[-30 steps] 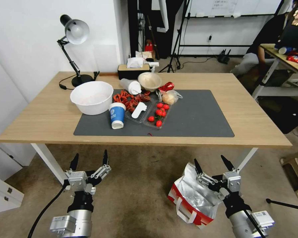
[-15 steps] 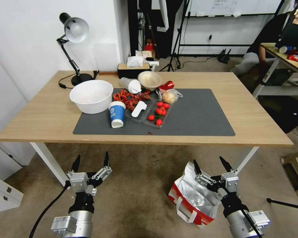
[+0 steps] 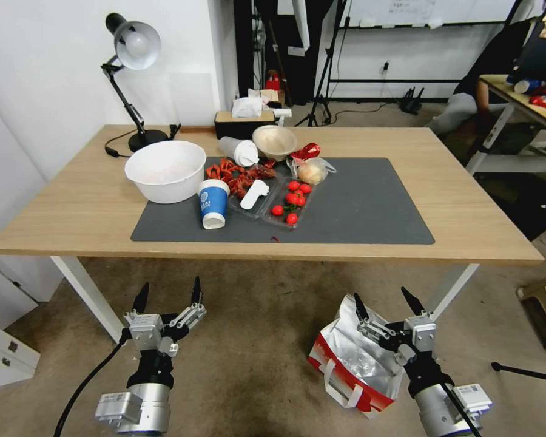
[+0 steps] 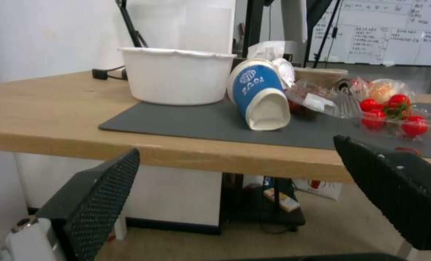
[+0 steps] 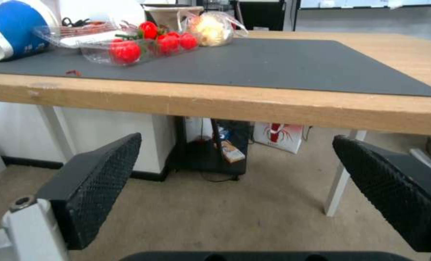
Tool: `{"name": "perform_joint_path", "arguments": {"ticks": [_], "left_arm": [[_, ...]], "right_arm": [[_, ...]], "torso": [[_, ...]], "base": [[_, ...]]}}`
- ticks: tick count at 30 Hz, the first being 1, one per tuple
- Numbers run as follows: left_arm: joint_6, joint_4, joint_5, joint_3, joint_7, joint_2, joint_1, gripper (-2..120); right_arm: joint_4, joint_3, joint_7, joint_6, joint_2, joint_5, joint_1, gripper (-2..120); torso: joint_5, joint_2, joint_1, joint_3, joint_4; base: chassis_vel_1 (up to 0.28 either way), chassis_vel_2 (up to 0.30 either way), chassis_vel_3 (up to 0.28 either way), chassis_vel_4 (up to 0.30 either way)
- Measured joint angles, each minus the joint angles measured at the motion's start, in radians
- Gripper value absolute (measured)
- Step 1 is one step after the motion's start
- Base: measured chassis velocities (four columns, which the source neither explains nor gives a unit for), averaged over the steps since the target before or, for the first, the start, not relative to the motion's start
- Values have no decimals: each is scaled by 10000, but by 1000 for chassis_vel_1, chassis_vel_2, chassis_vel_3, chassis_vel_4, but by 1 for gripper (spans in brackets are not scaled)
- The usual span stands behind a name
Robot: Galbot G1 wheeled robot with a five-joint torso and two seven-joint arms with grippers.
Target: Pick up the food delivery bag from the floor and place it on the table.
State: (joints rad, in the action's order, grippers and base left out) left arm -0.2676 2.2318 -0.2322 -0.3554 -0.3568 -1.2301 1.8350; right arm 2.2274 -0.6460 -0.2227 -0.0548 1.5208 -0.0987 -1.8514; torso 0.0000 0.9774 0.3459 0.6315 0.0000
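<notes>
Head view shows you at the approach step: the food delivery bag [image 3: 352, 364] sits on the floor [image 3: 255, 340] just in front of the desk [image 3: 467, 218], open-mouthed with its foil lining showing and a white strap handle hanging on its near side. Your right end effector [image 3: 389, 309] hangs above the bag's mouth with its jaws spread wide and nothing between them; in the right wrist view it points toward the desk edge, not down at the bag. Your left end effector [image 3: 167, 297] is parked well to the left over bare floor, also wide open and empty. The bag is not yet gripped, so I judge the next move calls for tilting and lowering the right end effector onto the bag's rim or a handle. The right half of the dark mat [image 3: 370, 206] looks free for setting it down.
</notes>
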Motion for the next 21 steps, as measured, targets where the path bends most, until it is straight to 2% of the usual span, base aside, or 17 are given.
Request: {"name": "perform_joint_path", "arguments": {"ticks": [21], "left_arm": [[-6, -118, -125, 16, 1, -45, -41, 100]], "right_arm": [[-17, -24, -59, 75, -47, -4, 60, 100]], "torso": [[0, -1014, -443, -569, 0]], "base": [[0, 0, 0, 0]]}}
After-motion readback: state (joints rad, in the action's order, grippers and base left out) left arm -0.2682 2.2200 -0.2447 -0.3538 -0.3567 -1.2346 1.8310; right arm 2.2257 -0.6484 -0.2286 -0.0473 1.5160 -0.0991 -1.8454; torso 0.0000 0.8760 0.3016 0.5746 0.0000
